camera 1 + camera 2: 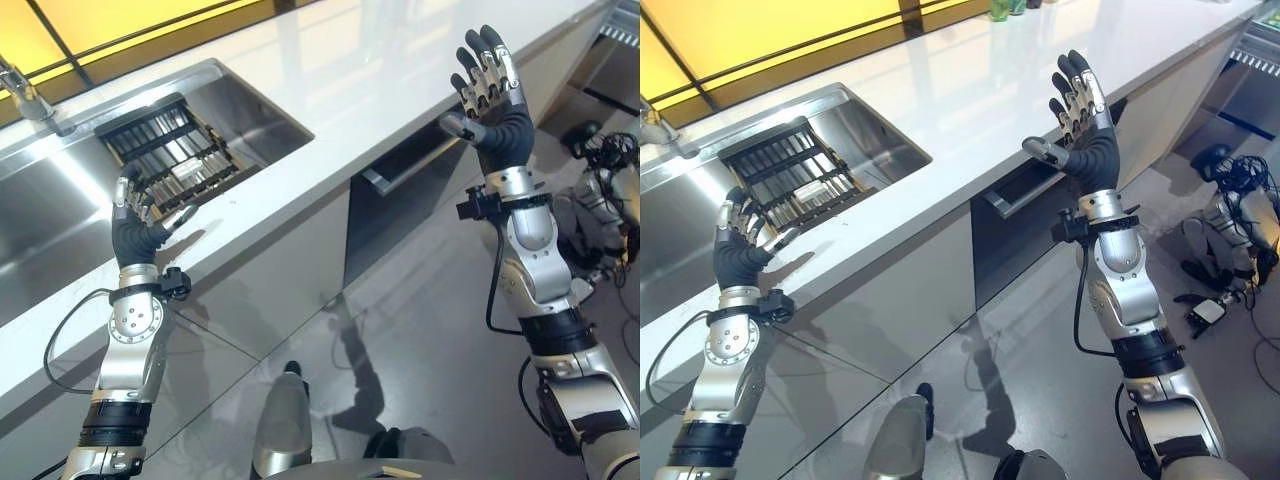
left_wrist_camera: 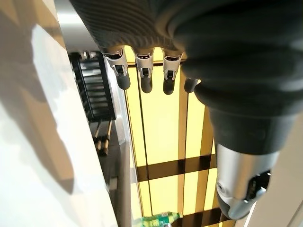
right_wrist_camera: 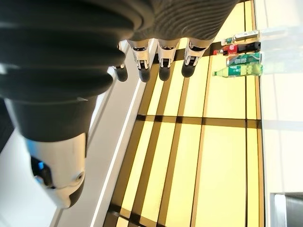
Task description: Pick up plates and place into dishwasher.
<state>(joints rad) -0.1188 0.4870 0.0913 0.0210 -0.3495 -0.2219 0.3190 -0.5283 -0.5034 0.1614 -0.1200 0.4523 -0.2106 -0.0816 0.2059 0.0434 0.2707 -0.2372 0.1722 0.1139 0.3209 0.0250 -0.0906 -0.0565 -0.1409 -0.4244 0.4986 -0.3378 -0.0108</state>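
Honestly, I am seeing no plates; only a dark rack (image 1: 170, 150) is sitting in the sink (image 1: 255, 105). I am holding my left hand (image 1: 135, 215) and right hand (image 1: 487, 85) up, fingers spread, empty. Reaching blindly, I risk snagging the rack.

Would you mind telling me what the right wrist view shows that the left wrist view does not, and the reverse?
The right wrist view shows the right hand, fingers relaxed and holding nothing, plus a row of bottles on the white counter. The left wrist view shows the left hand, likewise open and empty, and the dark rack in the sink. Both share the yellow panelled wall and the white counter.
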